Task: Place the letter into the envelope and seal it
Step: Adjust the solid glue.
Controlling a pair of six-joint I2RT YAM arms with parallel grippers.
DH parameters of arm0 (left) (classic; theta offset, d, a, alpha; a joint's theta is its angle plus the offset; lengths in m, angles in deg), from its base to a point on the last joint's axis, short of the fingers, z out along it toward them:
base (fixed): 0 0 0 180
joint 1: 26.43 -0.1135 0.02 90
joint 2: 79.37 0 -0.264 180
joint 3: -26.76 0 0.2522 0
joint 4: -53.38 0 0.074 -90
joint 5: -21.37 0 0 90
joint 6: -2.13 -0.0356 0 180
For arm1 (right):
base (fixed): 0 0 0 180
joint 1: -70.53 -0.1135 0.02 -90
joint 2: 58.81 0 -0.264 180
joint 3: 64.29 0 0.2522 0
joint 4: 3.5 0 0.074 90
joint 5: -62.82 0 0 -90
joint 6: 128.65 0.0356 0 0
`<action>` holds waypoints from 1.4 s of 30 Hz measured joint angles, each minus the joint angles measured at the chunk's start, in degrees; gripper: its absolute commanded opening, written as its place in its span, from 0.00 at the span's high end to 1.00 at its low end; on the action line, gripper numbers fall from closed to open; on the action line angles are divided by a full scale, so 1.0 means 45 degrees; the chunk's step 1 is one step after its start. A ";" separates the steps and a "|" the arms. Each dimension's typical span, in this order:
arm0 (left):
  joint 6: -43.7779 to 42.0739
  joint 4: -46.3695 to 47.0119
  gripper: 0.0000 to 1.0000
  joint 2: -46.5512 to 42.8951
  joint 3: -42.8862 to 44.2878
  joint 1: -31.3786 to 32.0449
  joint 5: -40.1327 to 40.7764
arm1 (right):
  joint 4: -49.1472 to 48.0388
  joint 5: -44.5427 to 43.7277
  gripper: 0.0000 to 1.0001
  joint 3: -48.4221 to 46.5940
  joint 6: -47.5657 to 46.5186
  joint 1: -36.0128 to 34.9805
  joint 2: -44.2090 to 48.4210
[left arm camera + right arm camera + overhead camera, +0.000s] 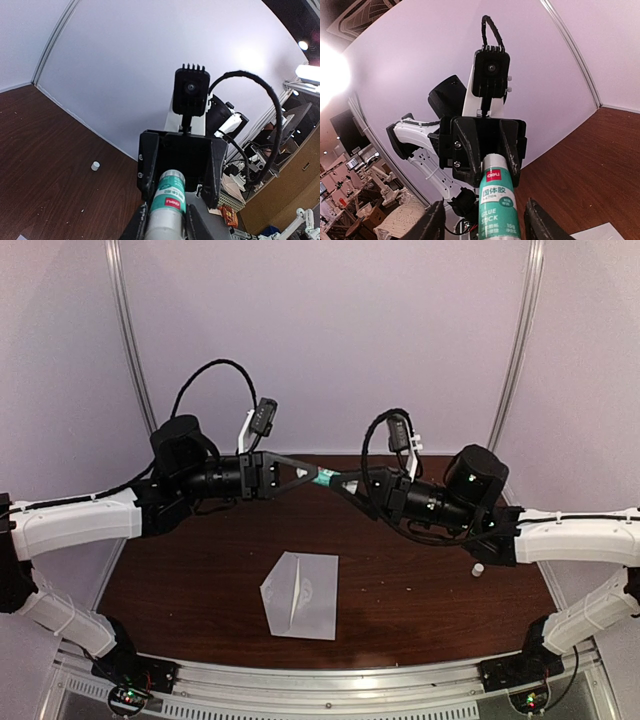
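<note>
— What has the left gripper (312, 477) got?

— It is clamped on a glue stick (496, 200), green label, held up in the air over the far half of the table (180, 580). The stick's long axis runs left to right, roughly level, pointing at the other arm.

— And the right gripper (345, 481)?

— Its fingers stand apart on either side of the stick's other end, gripping nothing. A small white cap (478, 569) lies on the table near the right arm; probably the stick's own.

— Where is the envelope (305, 595)?

— Flat on the table, below the stick and nearer the bases, between the two arms and a touch toward the left one. Its long axis runs near to far, slightly tilted, across the stick's line. The triangular flap (272, 592) lies open, pointing left.

— The letter?

— I can't pick it out as a separate sheet; I'd guess it is already inside.

— So which arm glues?

— The right, I'd judge: the left is handing the stick over to it. It must close on the stick's end, then the left must let go and back away.
</note>
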 measured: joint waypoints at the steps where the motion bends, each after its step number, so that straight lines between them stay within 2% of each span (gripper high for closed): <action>1: 0.0000 0.0000 1.00 0.0000 -0.0005 0.0000 -0.0005 | -0.0102 -0.0039 0.55 -0.0044 0.0097 -0.0019 -0.0087; 9: -0.0005 0.0049 1.00 0.0000 -0.0073 0.0000 0.0000 | -0.0287 -0.0121 0.73 -0.0432 0.0418 -0.0126 -0.0758; 14: 0.0000 0.0126 0.99 0.0000 -0.0083 0.0000 0.0000 | -0.0335 -0.0170 0.88 -0.0442 0.0539 -0.0141 -0.0821; 16: -0.0005 0.0146 0.83 0.0000 -0.0092 0.0000 0.0024 | -0.0364 -0.0248 0.90 -0.0442 0.0627 -0.0141 -0.0840; 19: -0.0204 -0.0044 0.51 -0.0053 -0.0092 0.0000 0.0253 | -0.0321 -0.0452 0.90 -0.0442 0.0597 -0.0141 -0.0840; 21: -0.0690 -0.0695 0.34 -0.0233 -0.0092 0.0015 0.0690 | -0.0112 -0.0758 0.90 -0.0432 0.0578 -0.0141 -0.0797; 24: -0.1477 -0.2249 0.23 -0.0563 -0.0087 -0.0214 0.1345 | 0.0549 -0.1389 0.90 -0.0384 0.0413 -0.0039 -0.0418; 27: -0.2395 -0.3725 0.22 -0.0801 -0.0083 -0.0670 0.1753 | 0.1540 -0.2297 0.90 -0.0364 0.0107 0.0126 0.0126; 34: -0.4294 -0.7048 0.26 -0.0325 -0.0301 -0.2035 0.2720 | 0.3721 -0.3774 0.92 -0.0340 -0.0398 0.0219 0.0374; 42: -0.4624 -0.7893 0.31 -0.0155 -0.2720 -0.2720 0.3021 | 0.4697 -0.4099 0.92 -0.0180 -0.0359 0.0219 0.0019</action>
